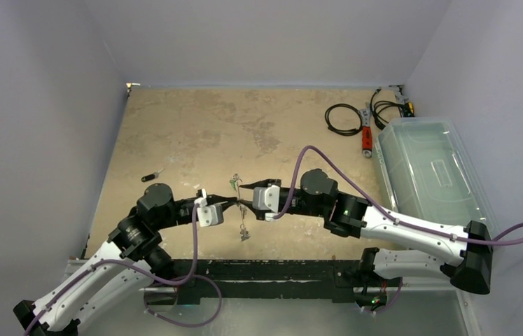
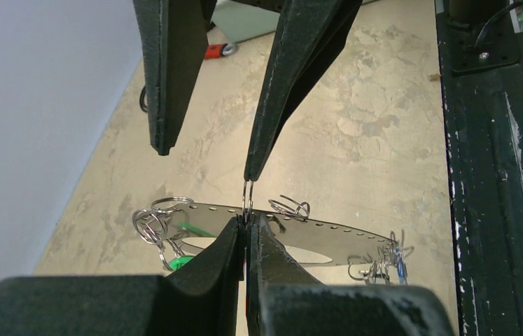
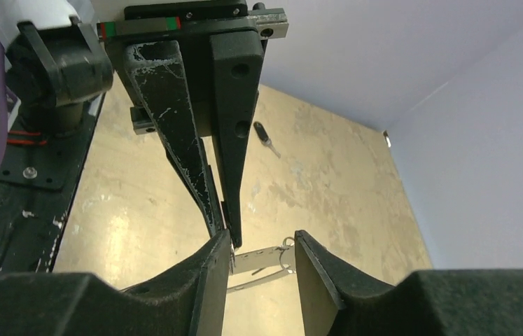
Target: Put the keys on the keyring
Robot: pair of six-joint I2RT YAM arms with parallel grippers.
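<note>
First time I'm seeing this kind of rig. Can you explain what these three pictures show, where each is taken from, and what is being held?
These are two robot arms bolted to the near edge of a table. The wide picture looks down from above and behind them. The other two come from a camera on each wrist, each showing its own fingers at the bottom. The left gripper is shut on the flat side of the keyring, a flat metal plate with split rings hanging from it. The right gripper is open, one fingertip at a split ring on the plate. On the table lie one loose black-headed key, black cables and a clear plastic bin.
</note>
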